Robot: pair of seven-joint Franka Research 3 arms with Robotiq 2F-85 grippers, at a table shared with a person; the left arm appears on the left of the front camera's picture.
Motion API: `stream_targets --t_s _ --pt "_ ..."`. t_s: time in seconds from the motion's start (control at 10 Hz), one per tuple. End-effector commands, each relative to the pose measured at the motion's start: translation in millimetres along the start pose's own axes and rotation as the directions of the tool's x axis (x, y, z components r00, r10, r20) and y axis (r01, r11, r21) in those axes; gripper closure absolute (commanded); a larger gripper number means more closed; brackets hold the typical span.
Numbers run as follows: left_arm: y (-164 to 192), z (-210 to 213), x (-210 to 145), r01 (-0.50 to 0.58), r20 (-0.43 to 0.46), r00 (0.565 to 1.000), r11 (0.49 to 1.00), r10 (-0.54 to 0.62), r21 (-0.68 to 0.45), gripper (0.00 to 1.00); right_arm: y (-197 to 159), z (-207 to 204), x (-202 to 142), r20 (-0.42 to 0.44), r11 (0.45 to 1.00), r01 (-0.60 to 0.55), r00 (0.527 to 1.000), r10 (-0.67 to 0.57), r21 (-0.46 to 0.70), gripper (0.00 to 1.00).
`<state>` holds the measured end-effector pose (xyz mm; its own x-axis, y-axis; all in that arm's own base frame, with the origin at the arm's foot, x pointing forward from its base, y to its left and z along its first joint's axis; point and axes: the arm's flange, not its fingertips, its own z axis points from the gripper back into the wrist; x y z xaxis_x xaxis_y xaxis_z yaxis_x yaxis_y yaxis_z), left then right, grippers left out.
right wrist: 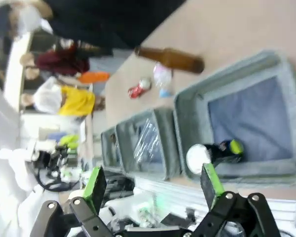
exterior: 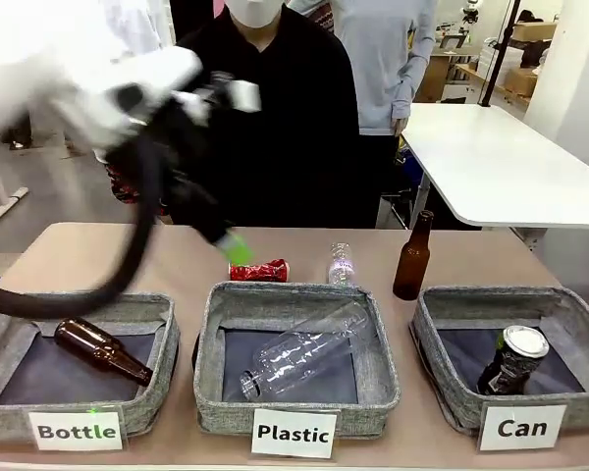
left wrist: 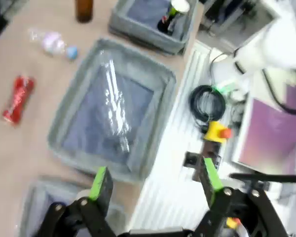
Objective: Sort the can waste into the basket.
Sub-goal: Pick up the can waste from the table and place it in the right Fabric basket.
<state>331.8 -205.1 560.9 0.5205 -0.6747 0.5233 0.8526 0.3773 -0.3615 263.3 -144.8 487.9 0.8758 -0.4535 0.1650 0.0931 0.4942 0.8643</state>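
**One can in basket, one on worktop**

Left end effector point(left wrist: 155, 175) and right end effector point(right wrist: 153, 178) are both spread and empty. In the near-right basket point(exterior: 434, 365) labelled "Can", the dark can point(exterior: 511, 359) leans with its silver top up. Behind the middle basket point(exterior: 208, 345), the red can point(exterior: 259, 271) lies on the worktop point(exterior: 79, 255), long axis left to right. Which end is its top cannot be told. The left arm above it is blurred.

Bright, even indoor light, soft shadows, heavy motion blur in both wrist views.
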Motion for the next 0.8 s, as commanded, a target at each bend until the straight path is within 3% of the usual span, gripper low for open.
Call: stream_targets --t_s 0.0,0.1,0.2,0.3,0.4,0.5,0.6,0.7 --pt "39 49 -48 -0.390 0.180 0.888 0.900 0.423 -0.193 0.09 1 -56 -32 -0.141 0.994 0.108 0.984 -0.107 0.005 0.00" --pt "63 75 -80 -0.470 0.231 0.819 0.846 0.525 -0.252 0.09 8 -76 -32 -0.186 0.990 0.140 0.973 -0.135 0.014 0.00" --pt "83 97 -136 -0.553 0.344 0.690 0.770 0.637 -0.318 0.09 5 -85 -34 -0.236 0.983 0.183 0.954 -0.182 -0.019 0.00" --pt "97 115 -199 -0.569 0.434 0.552 0.702 0.712 -0.428 0.09 -2 -94 -36 -0.229 0.977 0.207 0.949 -0.215 -0.056 0.00" --pt "112 124 -269 -0.542 0.505 0.376 0.627 0.777 -0.560 0.09 -10 -102 -29 -0.167 0.958 0.283 0.943 -0.288 -0.053 0.00" --pt "118 122 -319 -0.519 0.520 0.202 0.541 0.830 -0.662 0.09 8 -80 -5 -0.251 0.988 0.154 0.955 -0.155 -0.024 0.00" --pt "109 123 -222 -0.558 0.289 0.699 0.751 0.655 -0.352 0.09 8 -80 -5 -0.251 0.988 0.154 0.955 -0.155 -0.024 0.00" --pt "109 123 -222 -0.558 0.289 0.699 0.751 0.655 -0.352 0.09 8 -80 -5 -0.251 0.988 0.154 0.955 -0.155 -0.024 0.00"
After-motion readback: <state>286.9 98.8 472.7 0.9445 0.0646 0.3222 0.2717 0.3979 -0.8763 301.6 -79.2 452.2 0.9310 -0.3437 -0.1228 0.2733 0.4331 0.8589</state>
